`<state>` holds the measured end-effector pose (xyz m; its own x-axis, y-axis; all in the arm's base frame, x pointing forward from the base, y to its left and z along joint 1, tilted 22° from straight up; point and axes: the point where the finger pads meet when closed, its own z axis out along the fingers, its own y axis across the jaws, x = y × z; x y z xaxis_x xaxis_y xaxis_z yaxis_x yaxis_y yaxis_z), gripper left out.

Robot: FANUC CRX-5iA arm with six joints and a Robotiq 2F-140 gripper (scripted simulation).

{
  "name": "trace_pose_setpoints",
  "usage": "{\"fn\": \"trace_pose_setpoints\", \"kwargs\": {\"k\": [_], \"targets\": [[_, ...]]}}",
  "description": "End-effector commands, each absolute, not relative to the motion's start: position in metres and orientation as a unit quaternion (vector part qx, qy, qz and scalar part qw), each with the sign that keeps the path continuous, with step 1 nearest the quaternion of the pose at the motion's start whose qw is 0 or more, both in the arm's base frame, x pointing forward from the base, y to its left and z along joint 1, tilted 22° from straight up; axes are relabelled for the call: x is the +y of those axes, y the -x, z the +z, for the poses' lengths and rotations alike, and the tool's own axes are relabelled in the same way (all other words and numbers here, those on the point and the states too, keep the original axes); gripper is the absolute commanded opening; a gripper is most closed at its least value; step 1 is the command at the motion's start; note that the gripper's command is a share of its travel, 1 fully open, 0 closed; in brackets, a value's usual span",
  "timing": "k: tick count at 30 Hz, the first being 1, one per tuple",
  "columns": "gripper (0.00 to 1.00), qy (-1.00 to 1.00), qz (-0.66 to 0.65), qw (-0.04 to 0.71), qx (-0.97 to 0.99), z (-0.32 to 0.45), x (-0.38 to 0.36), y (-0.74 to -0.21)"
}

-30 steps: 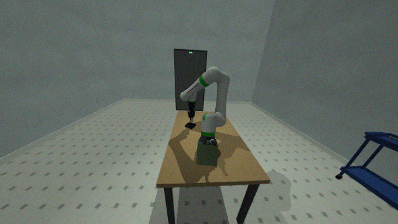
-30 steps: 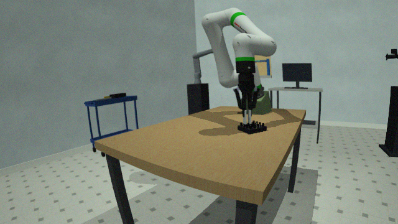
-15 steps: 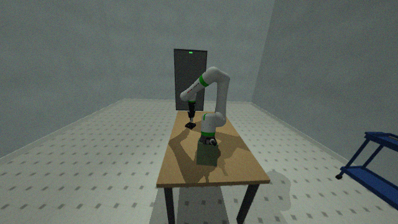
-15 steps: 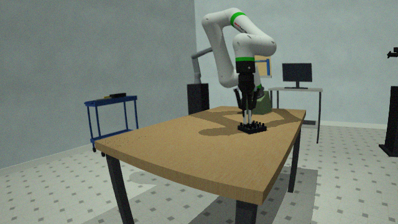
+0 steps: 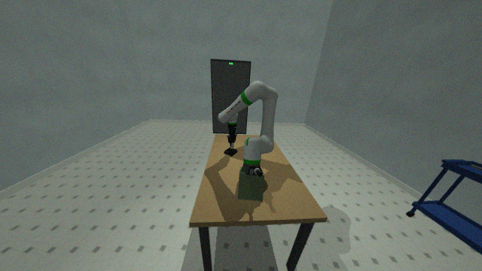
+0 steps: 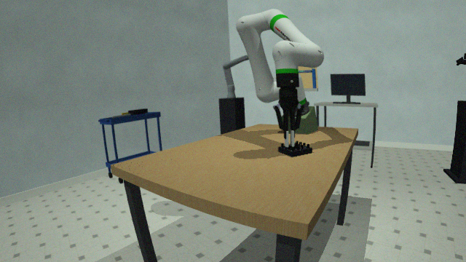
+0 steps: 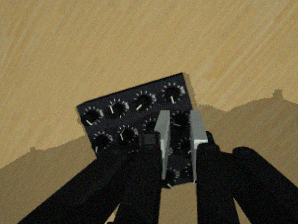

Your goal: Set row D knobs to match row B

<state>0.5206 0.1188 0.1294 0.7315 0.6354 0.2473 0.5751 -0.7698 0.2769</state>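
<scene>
Has the box (image 5: 227, 153) (image 6: 292, 153) (image 7: 131, 117) on the counter (image 5: 271, 213) (image 6: 204, 178) (image 7: 60, 60), near the edge on the left in the top view and well apart from the green pedestal (image 5: 250, 190) (image 6: 309, 126). Carries the tool (image 5: 232, 148) (image 6: 290, 143) (image 7: 180, 125) on the arm (image 5: 268, 117) (image 6: 255, 54), pointed straight down at the box. Keeps both pale fingers close together but apart, with a narrow gap between. Shows parts of knobs through that gap in the wrist view, along the right-hand side of the box. Cannot tell whether the tool is clenched on a knob or merely placed around one.

Turns the box askew in the wrist view, with four knobs exposed along its upper edge. Points the white line down on the rightmost knob (image 7: 172, 92), toward the lower left on the next knob (image 7: 145, 100), left on the one after, and down and leftward on the leftmost knob (image 7: 92, 115). Hides much of the lower part of the box behind the black finger linkages. Leaves the printed names too small to read. Casts broad shadows across the counter. Places a blue cart (image 5: 457, 165) (image 6: 129, 117) well apart from the counter.
</scene>
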Motion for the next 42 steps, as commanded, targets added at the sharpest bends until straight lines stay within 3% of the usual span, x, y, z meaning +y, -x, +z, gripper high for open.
{"fn": "trace_pose_setpoints", "kwargs": {"k": [1,42], "targets": [[0.12,-0.926,0.166,0.091,0.327,0.1272,0.1187,-0.5217],[0.12,-0.926,0.166,0.091,0.327,0.1238,0.1185,-0.523]]}}
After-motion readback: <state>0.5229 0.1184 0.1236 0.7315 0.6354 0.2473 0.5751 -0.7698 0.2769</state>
